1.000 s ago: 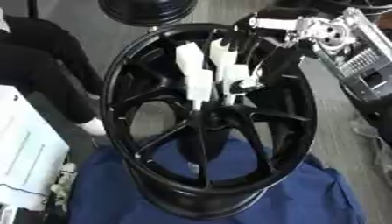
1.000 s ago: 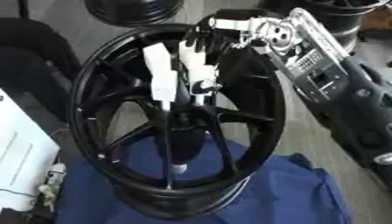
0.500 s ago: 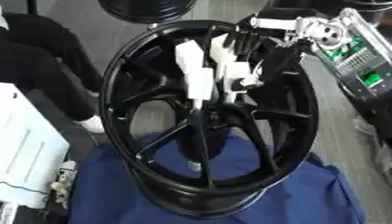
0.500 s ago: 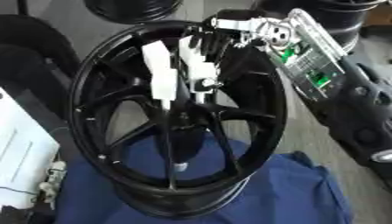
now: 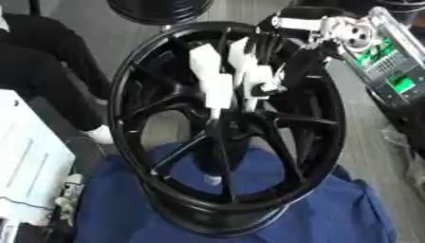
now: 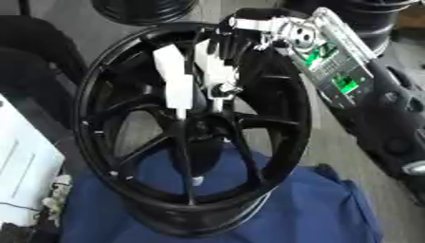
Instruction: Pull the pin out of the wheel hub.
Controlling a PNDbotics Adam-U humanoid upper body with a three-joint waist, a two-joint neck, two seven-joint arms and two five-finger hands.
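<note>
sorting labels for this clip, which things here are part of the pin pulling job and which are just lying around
Job:
black wheel
its hub
right hand, fingers reaching to the hub

Lying about:
blue cloth under the wheel
white box at left
second wheel behind

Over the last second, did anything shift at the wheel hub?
Hardly anything. The right hand stays reaching down through the rim, black fingers at a white block near the centre of the black wheel, with no visible lift. Whether it grips a pin cannot be told. The wheel stays on the blue cloth.

Workshop or wheel shop: black wheel (image 5: 224, 128) on blue cloth (image 5: 332, 213), spare rims (image 5: 158, 7) on grey floor (image 5: 365, 123) behind.
</note>
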